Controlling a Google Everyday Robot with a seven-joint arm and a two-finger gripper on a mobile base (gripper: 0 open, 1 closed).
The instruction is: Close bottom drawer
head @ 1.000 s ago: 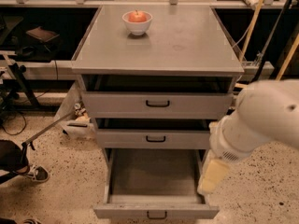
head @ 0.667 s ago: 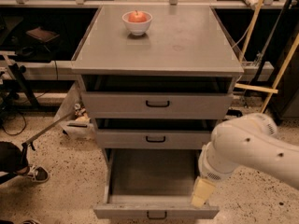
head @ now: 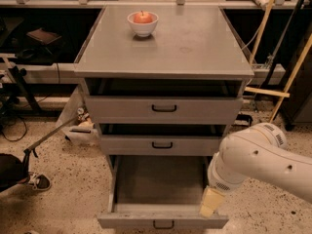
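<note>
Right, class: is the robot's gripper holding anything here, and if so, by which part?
Nothing is visibly held. The gripper hangs at the right front corner of the open bottom drawer, away from its handle; contact there cannot be told.

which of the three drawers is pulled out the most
The bottom drawer: it is far out, its inside showing, while the top drawer and middle drawer are barely out. The gripper is at its front right corner.

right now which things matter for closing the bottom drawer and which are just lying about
For the job: bottom drawer, pulled out; hand, at its front right corner.
Lying about: bowl with an apple on the cabinet top; top drawer; middle drawer; shoe on the floor.
</note>
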